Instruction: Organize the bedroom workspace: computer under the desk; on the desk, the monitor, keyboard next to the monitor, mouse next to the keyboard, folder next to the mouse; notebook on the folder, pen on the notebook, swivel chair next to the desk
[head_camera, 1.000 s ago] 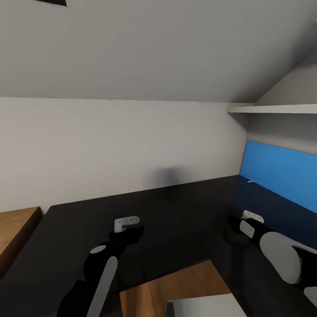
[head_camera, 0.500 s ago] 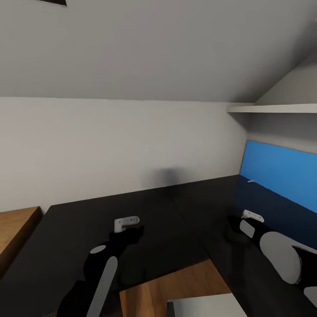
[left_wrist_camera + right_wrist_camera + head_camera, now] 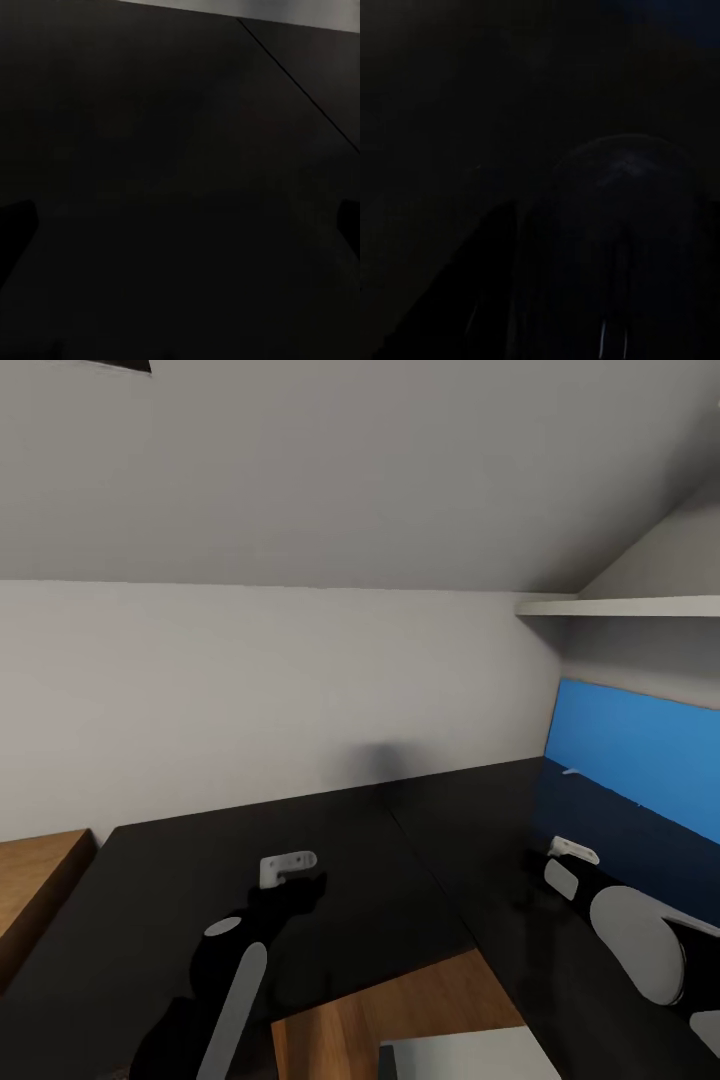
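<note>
A pale wall [image 3: 200,690] meets a sloped ceiling [image 3: 350,470], with a white shelf [image 3: 620,607] and wood furniture [image 3: 400,1010].

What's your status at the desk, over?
Left gripper and right gripper over black desk; jaw state unclear. Blue back panel at right. Desk top bare where seen, except for a dark rounded object between the right gripper's fingers.

Head view, compared across the last second: almost no change. Right arm [image 3: 630,930], lower right of the frame, sits in the same place as before; the white bracket at its tip [image 3: 573,850] stayed with it. No shift detectable; camera framing is identical, so the head has not moved.
</note>
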{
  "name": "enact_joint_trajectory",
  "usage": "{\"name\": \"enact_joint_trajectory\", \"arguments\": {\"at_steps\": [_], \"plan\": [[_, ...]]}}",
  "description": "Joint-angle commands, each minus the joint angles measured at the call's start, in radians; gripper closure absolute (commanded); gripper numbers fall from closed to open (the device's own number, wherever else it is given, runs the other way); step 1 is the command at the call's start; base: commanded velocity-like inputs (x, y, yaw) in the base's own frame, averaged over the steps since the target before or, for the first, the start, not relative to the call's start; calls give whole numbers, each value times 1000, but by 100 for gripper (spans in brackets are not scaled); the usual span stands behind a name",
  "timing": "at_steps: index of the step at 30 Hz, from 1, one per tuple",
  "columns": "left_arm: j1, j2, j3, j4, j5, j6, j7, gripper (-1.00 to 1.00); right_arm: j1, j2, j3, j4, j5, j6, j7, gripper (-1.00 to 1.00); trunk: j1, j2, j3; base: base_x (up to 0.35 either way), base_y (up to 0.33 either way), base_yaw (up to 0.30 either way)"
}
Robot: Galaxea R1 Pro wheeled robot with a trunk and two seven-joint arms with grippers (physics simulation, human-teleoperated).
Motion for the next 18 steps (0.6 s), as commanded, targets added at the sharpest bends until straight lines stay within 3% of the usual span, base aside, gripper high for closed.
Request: {"name": "enact_joint_trajectory", "arguments": {"at_steps": [1,18], "plan": [[-1,0,-1,-1,11,3,9,-100,0,0,-12,16,-21,5,-3,100,0,0,-1,0,0,0],[-1,2,0,3,11,5,9,-100,0,-1,-12,16,-24,3,-4,100,0,0,-1,0,0,0]]}}
